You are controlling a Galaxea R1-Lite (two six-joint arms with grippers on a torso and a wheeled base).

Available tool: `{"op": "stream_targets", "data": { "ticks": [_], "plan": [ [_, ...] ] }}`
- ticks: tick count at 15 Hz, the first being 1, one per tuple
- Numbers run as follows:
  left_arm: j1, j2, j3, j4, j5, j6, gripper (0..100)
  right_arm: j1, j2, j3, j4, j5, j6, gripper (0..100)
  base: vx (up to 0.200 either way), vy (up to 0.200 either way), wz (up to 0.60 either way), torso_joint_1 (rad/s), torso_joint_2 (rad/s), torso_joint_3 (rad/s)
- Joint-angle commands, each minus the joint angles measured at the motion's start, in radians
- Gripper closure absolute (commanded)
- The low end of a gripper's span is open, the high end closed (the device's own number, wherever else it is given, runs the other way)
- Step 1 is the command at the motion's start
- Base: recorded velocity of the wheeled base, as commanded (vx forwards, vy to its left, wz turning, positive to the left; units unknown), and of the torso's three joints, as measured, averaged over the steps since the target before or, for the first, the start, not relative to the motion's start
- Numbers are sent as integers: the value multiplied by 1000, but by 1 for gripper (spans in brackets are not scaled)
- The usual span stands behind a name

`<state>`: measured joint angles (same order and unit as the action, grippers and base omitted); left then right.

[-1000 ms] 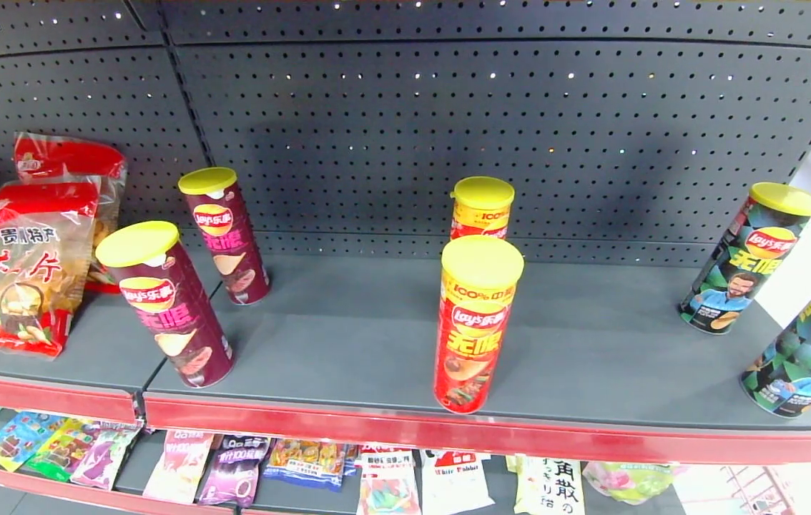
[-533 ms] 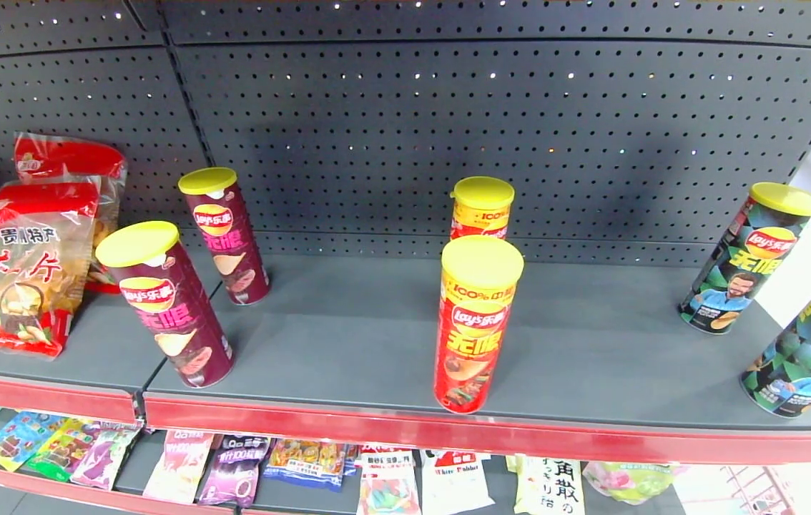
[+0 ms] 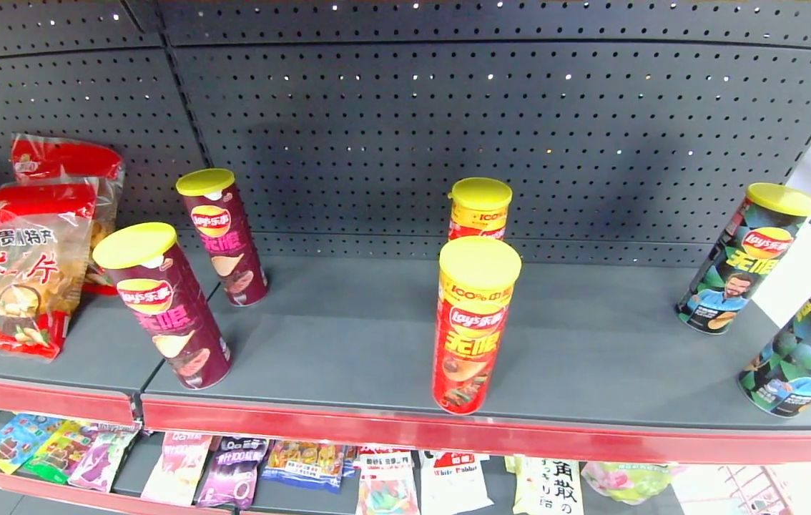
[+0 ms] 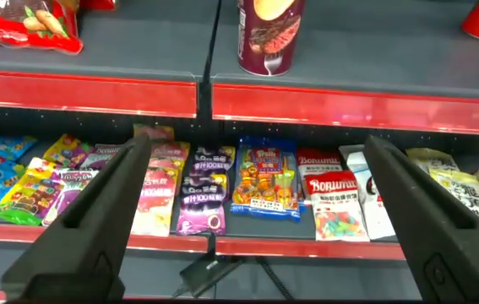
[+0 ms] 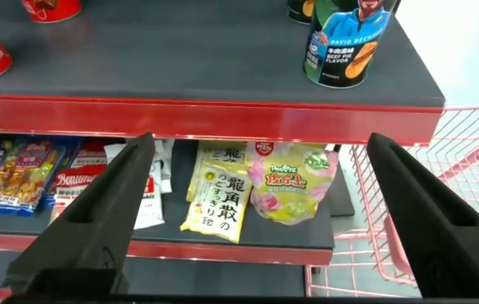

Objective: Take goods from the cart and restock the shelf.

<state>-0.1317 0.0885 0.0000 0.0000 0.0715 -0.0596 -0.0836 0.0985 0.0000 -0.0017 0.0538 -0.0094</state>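
We face the grey shelf (image 3: 348,343), its red-edged board crossing the head view from nine to three o'clock. The pink wire cart (image 3: 756,486) peeks in at five o'clock, below the board's right end; we cannot tell what goods it holds. Our left gripper (image 4: 257,141) and right gripper (image 5: 260,137) both hang in front of the lower tier, jaws spread wide, holding nothing. On the board, two maroon cans (image 3: 169,307) stand upright at nine o'clock. Two red cans (image 3: 475,329) stand at the centre, one behind the other, and two dark green cans (image 3: 741,261) stand at three o'clock. Beyond the maroon pair, further towards nine, sit the red snack bags (image 3: 26,272). Small packets (image 3: 305,465) line the lower tier at six o'clock.
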Motion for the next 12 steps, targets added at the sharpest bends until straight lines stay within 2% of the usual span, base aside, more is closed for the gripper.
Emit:
{"op": "stream_targets", "data": {
  "ticks": [1, 12],
  "plan": [
    [0, 5, 0, 0, 1, 0, 0, -1, 0, 0, 0, 1, 0, 0, 0, 0, 0, 0, 0, 0],
    [0, 5, 0, 0, -1, 0, 0, -1, 0, 0, 0, 3, 3, 0, 0, 0, 0, 0, 0, 0]
  ]
}}
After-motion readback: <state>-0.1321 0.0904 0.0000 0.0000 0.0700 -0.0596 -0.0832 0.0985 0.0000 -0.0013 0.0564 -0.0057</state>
